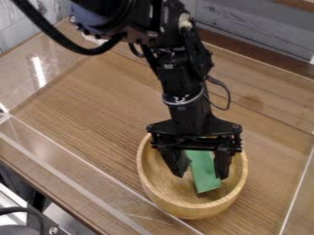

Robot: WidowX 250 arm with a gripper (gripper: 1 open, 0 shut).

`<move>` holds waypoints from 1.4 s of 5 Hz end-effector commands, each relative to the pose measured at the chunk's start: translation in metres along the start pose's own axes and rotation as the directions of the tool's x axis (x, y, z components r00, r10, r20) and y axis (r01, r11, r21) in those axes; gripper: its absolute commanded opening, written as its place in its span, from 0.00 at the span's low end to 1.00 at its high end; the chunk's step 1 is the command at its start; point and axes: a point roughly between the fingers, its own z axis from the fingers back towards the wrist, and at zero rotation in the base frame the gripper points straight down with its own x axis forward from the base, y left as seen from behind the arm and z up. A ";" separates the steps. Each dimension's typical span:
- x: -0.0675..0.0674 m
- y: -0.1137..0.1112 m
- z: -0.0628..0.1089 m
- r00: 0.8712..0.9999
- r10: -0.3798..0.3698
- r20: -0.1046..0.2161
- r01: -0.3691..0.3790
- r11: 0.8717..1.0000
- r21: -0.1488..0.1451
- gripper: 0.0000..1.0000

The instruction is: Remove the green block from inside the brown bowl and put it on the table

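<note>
The green block lies inside the brown bowl, leaning against the bowl's far inner wall with its lower end toward the bottom. The gripper reaches down into the bowl with its black fingers spread wide on either side of the block (whether a fingertip already touches it cannot be told), so nothing is clamped. The bowl itself sits on the table, near the low clear plastic wall along the front edge.
</note>
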 end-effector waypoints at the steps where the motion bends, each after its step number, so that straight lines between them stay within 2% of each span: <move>1: 0.004 -0.005 0.000 1.000 -0.002 0.025 0.002 1.000 -0.008 1.00; 4: 0.006 -0.003 -0.012 1.000 0.017 0.023 -0.017 1.000 0.003 1.00; 5: 0.007 -0.002 -0.016 0.999 0.024 0.021 -0.024 1.000 0.005 0.00; 7: 0.002 -0.001 -0.012 0.999 0.034 -0.009 -0.034 0.999 0.020 0.00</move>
